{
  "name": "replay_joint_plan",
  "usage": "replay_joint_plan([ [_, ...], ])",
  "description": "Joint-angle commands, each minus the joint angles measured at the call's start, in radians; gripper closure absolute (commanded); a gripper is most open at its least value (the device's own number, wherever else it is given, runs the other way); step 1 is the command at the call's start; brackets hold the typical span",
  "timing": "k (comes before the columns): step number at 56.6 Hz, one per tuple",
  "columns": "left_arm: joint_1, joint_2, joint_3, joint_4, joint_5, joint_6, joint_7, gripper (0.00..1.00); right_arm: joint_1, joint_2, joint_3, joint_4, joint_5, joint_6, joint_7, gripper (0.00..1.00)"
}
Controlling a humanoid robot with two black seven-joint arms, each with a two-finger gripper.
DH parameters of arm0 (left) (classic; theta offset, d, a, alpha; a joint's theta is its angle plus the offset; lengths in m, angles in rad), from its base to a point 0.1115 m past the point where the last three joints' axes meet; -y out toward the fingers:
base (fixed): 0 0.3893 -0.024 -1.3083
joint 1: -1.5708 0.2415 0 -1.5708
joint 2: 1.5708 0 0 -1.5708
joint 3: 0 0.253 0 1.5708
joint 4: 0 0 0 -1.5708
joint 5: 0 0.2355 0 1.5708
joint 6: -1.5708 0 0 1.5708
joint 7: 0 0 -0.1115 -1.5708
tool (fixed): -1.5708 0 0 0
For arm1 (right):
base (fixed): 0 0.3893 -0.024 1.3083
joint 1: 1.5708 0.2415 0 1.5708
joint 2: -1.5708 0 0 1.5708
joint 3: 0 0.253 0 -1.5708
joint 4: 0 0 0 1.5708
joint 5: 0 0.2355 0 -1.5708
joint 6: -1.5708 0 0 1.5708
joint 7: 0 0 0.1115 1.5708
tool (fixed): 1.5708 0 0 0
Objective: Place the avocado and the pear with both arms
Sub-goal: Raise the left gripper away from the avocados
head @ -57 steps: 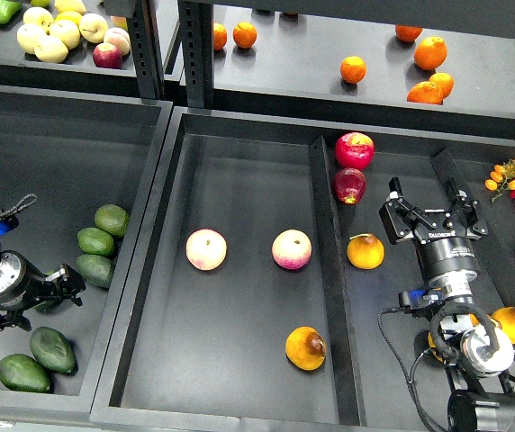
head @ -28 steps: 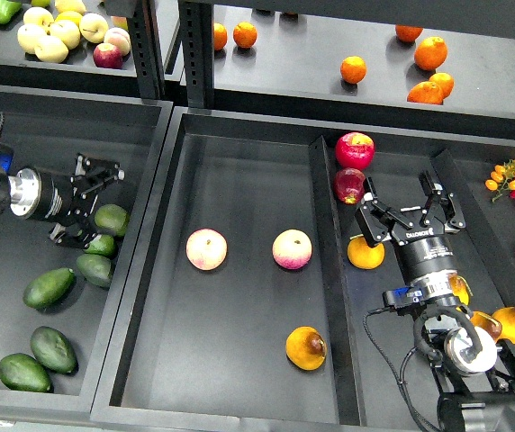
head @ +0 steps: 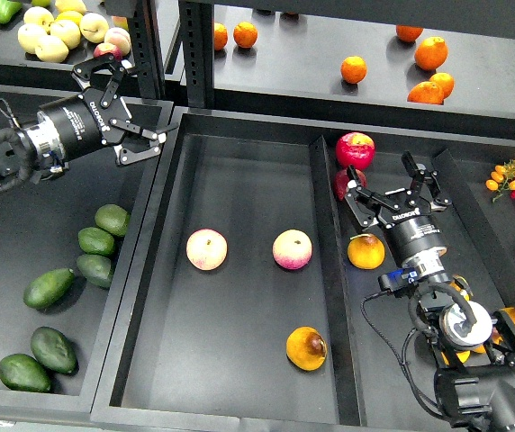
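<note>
The avocado (head: 49, 288), dark green and elongated, lies in the left bin (head: 23, 216) below a cluster of rounder olive avocados. My left gripper (head: 134, 106) is open and empty, high over the bin's far right corner, well away from the avocado. The pear (head: 305, 348), yellow-orange with a brown-red blotch, lies at the front right of the middle tray (head: 239, 162). My right gripper (head: 386, 183) is open and empty over the right compartment, above a similar yellow-orange fruit (head: 365, 251) and far from the pear.
Two pink-yellow round fruits (head: 206, 249) (head: 292, 249) lie mid-tray. Two more dark avocados (head: 53, 349) lie at the bin's front. Red apples (head: 355, 149) sit behind the right gripper. Oranges (head: 430, 52) and pale apples (head: 50, 36) lie on the back shelf. A divider (head: 329, 270) splits tray and compartment.
My left gripper rose from low in the bin and swung up and right to the far corner, leaving the avocado lying there. My right gripper moved left and farther back, still open.
</note>
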Motion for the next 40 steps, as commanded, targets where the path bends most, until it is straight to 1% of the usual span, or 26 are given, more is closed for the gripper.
replay_joint_plan([
  [1,0.055,-0.04,-0.058,-0.023,0.045,0.0,0.0,0.02,0.016,-0.11,-0.062,0.01,0.003,0.0,-0.042,0.0],
  [6,0.095,-0.062,-0.082,-0.026,0.048,0.0,0.0,0.02,0.036,-0.16,-0.087,0.024,0.006,0.0,-0.096,0.0],
  [9,0.133,-0.066,-0.102,-0.027,0.048,0.0,0.0,0.02,0.039,-0.19,-0.094,0.044,0.009,0.0,-0.148,0.0],
  [11,0.152,-0.072,-0.113,-0.032,0.048,0.0,0.0,0.02,0.04,-0.205,-0.096,0.053,0.009,0.0,-0.173,0.0],
  [12,0.199,-0.101,-0.139,-0.053,0.051,0.0,0.0,0.02,0.04,-0.231,-0.102,0.075,0.01,0.001,-0.217,0.0],
  [22,0.284,-0.123,-0.171,-0.084,0.09,0.0,0.0,0.02,0.045,-0.325,-0.179,0.122,0.015,0.008,-0.217,0.0],
  [29,0.322,-0.141,-0.216,-0.088,0.114,0.0,0.0,0.02,0.054,-0.422,-0.297,0.165,0.017,0.012,-0.217,0.0],
  [34,0.349,-0.141,-0.231,-0.119,0.133,0.0,0.0,0.02,0.072,-0.486,-0.387,0.181,0.017,0.021,-0.217,0.0],
  [40,0.365,-0.141,-0.245,-0.13,0.152,0.0,0.0,0.02,0.108,-0.538,-0.493,0.185,0.015,0.064,-0.217,0.0],
])
